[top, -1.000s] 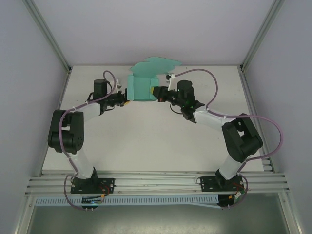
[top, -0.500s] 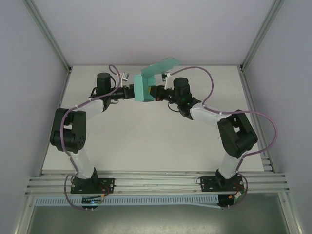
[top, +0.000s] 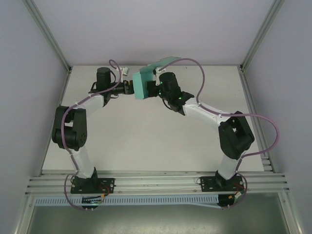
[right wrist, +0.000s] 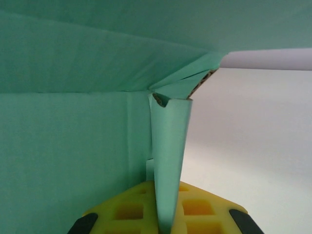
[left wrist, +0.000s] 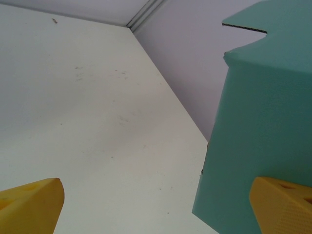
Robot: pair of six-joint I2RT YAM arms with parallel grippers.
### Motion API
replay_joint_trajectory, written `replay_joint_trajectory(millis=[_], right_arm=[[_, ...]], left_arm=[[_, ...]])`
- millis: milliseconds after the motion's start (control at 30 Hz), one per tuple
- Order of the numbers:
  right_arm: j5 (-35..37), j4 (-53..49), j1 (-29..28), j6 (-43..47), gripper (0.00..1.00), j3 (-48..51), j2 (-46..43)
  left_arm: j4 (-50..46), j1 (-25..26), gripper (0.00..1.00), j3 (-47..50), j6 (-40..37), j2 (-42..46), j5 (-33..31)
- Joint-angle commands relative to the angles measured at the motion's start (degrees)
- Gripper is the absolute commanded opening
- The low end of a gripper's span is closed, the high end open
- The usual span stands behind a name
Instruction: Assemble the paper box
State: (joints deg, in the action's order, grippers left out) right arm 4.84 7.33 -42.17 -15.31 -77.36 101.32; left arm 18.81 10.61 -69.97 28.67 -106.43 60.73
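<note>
Nearest, both arms reach from the near edge toward the far side of the tabletop (top: 146, 141). Further out, the right tool (top: 156, 88) is pinched tight on a folded flap of the paper box (top: 142, 86), the card running between its yellow pads (right wrist: 195, 209). Opposite it, the left tool (top: 129, 89) stands spread wide and holds nothing, one finger (left wrist: 285, 204) just beside the box's teal face. Beyond them, the box's lid panel (top: 163, 63) angles toward the far wall.
</note>
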Motion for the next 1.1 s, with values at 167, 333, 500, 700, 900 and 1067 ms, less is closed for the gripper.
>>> replay_joint_trajectory(millis=[167,333,500,700,900,1067], right_arm=[[21.0,-2.7,-8.9,2.0,0.00,-5.5,5.1],[1.8,7.9,-5.4,1.3,0.00,2.4,1.6],[-17.0,21.1,1.3,-5.9,0.00,12.8,-3.4],[-17.8,15.9,3.2,-5.2,0.00,16.9,-9.3],[-4.3,-0.8,4.0,-4.3,0.00,17.8,-12.9],[1.0,-12.0,4.3,-3.2,0.00,14.9,-10.2]], left_arm=[[3.6,7.0,0.99,-2.8,-1.7,2.0,11.1],[0.3,7.0,0.98,-2.5,-3.9,2.8,8.9],[-1.1,6.8,0.99,-1.5,-3.1,2.0,6.0],[-3.7,4.3,0.98,-0.2,-1.2,0.6,1.8],[-12.7,-2.7,0.98,3.7,-1.9,4.9,-8.7],[-30.1,-3.0,0.99,2.6,-10.0,10.8,-32.3]])
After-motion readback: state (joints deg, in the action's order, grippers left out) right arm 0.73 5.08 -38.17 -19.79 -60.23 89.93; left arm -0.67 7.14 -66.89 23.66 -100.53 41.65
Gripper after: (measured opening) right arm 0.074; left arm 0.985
